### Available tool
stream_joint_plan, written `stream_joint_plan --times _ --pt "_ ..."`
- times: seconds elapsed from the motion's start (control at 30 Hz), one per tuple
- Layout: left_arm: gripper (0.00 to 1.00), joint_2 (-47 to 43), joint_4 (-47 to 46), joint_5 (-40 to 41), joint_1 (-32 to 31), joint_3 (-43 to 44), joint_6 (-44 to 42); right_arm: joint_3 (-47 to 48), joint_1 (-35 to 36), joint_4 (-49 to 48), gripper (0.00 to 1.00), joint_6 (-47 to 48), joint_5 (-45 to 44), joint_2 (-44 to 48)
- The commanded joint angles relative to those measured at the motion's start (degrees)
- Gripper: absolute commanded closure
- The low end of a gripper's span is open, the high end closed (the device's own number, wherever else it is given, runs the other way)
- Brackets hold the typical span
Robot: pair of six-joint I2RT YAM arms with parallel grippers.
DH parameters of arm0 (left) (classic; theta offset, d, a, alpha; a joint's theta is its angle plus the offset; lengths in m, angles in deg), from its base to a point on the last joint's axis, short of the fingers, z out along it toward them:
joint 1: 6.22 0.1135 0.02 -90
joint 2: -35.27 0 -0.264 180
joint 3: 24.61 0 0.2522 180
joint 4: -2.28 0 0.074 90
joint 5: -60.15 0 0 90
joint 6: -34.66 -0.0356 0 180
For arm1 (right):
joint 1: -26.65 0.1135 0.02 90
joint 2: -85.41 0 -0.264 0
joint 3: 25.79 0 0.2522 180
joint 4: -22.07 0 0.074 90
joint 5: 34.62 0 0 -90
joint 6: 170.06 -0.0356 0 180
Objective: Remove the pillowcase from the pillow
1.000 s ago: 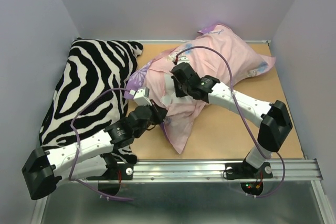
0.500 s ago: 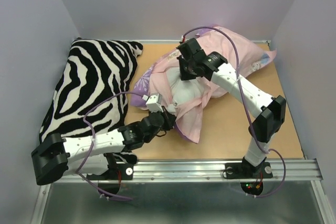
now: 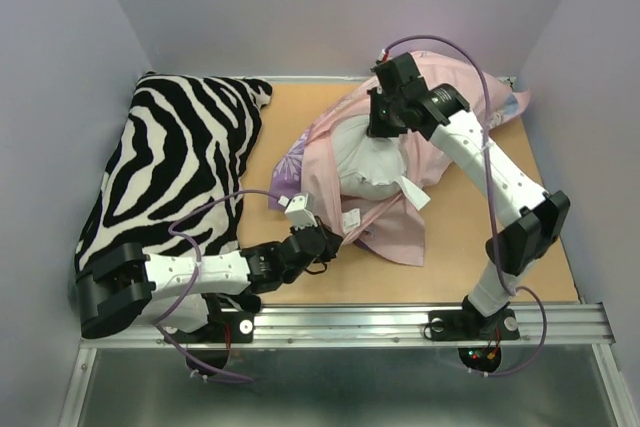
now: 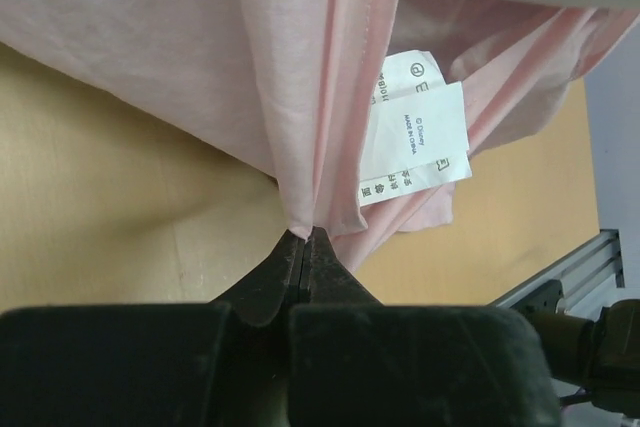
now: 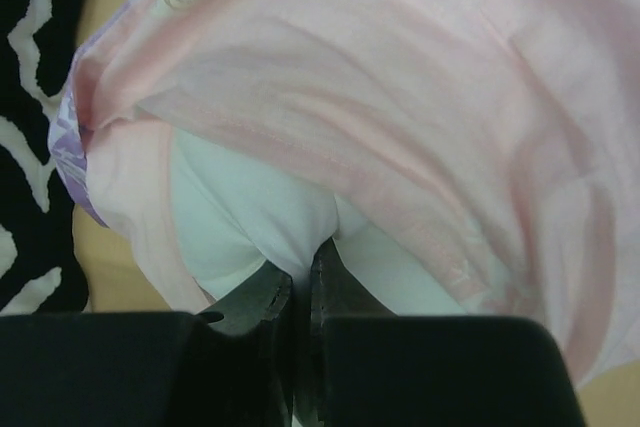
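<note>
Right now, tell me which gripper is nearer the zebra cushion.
Left. The left gripper, shut on the pillowcase hem, sits just off the zebra cushion at its near right edge. The right gripper pinches the pillow farther right and farther back.

Between my black left fingers I see pale pink pillowcase fabric, and just beyond them its white label with dark print. At my right fingertips the pillow is plain white, with purple-edged pink cloth above. Left of them the cushion is black-and-white zebra-striped. The tabletop is tan.
</note>
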Motion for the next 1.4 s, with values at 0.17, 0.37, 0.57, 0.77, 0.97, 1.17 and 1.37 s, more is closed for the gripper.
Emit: stream_joint_plan --times 0.17,0.37,0.57,0.77,0.97,1.17,1.37 --pt "0.95 -3.9 7.2 -3.0 6.3 3.1 1.9 -25.3 -2.2 -19.5 1.00 -5.1 -4.3 30.0" --pt "0.46 -9.2 11.2 -1.9 7.0 10.1 -6.5 -38.6 -2.2 -20.0 0.99 -6.2 -4.6 39.8" --pt "0.31 -15.7 15.5 -2.6 5.7 13.8 -9.8 -38.5 -2.2 -20.3 0.99 -6.1 -4.4 40.4" --pt "0.16 -18.7 24.5 6.9 5.8 16.6 -9.1 -36.1 -2.2 -20.6 1.00 -5.7 -3.2 39.0" --pt "0.11 -10.5 27.9 9.9 10.8 24.2 -13.8 -37.1 -2.2 -20.9 0.99 -5.8 -3.0 38.9" --pt "0.13 -2.9 23.5 5.0 16.3 30.4 -20.7 -37.5 -2.2 -20.9 0.99 -5.7 -3.2 39.4" --pt "0.40 -1.7 20.0 1.5 20.1 29.6 -23.2 -37.2 -2.2 -20.9 0.99 -5.6 -2.6 39.9"
